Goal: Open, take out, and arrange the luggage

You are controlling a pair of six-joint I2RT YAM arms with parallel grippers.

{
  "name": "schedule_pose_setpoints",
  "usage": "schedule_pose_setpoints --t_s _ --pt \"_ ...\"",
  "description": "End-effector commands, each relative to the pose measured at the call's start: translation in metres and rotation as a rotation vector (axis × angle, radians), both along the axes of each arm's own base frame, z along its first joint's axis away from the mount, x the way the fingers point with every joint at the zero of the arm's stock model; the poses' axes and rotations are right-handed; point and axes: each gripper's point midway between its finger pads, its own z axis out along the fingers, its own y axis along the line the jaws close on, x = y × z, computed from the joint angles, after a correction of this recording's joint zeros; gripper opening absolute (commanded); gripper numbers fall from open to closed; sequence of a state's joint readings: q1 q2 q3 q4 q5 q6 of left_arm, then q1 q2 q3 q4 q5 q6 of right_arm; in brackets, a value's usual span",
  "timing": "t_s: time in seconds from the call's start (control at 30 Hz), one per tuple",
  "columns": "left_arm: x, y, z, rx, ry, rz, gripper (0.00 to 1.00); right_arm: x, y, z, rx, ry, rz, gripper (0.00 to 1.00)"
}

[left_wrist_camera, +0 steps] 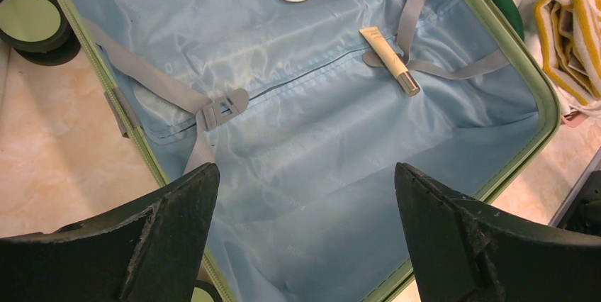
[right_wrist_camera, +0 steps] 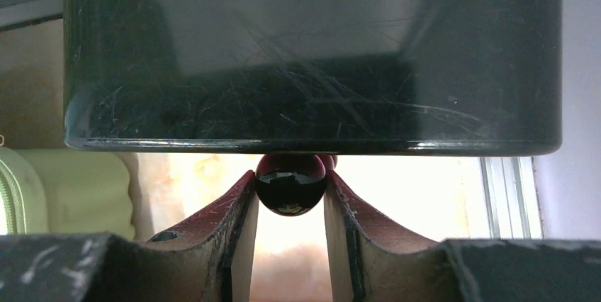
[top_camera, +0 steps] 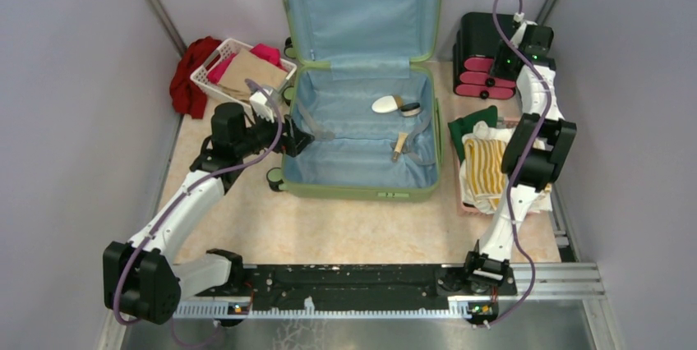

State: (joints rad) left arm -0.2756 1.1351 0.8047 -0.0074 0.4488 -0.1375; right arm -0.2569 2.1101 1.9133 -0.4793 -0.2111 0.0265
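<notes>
Beige stone-look desk (top_camera: 362,227), pale lilac walls on 3 sides. 1 luggage (top_camera: 362,190), light green, lies open at top ctr of the overhead view. Its lid stands upright at the back w/ blue lining showing, and its base lies flat on the desk.

In the base are 3 small items:
- 1 white oval piece (top_camera: 383,104)
- 1 black-lidded jar (top_camera: 410,108) right beside the oval piece
- 1 cream tube (top_camera: 399,146) lower down, apart from both

2 grey straps (left_wrist_camera: 152,79) lie loose on the lining, not joined.

L jaws are wide apart w/ nothing between them, at the luggage's left rim, over the lining. R jaws are at upper right of the overhead view. They are closed in on 1 small dark round knob (right_wrist_camera: 290,183) just under the black drawer box (top_camera: 477,34), and the fingers (right_wrist_camera: 234,224) touch it on both sides. The box shows 3 pink fronts.

Upper left: 1 basket (top_camera: 215,87) w/ brown and pink cloth in it, and 1 red garment (top_camera: 189,79) against its left side. Right of the luggage is a cloth pile: 1 green piece (top_camera: 473,124), 1 yellow-striped towel (top_camera: 483,165), and white fabric under them.
</notes>
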Motion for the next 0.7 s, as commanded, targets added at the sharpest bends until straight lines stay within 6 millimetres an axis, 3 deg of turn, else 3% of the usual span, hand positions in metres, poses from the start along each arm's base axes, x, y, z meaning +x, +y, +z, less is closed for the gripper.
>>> schedule_pose_setpoints --t_s 0.0,0.23,0.67 --pt "0.002 0.002 0.005 -0.002 -0.030 -0.005 0.99 0.016 -0.001 0.029 -0.015 -0.088 -0.002 0.32" --pt "0.001 0.001 0.007 -0.010 -0.031 -0.009 0.99 0.003 0.001 0.027 -0.020 -0.082 0.003 0.16" --pt "-0.004 -0.001 0.015 -0.032 -0.047 -0.031 0.99 -0.066 0.007 0.014 0.016 -0.060 0.006 0.14"
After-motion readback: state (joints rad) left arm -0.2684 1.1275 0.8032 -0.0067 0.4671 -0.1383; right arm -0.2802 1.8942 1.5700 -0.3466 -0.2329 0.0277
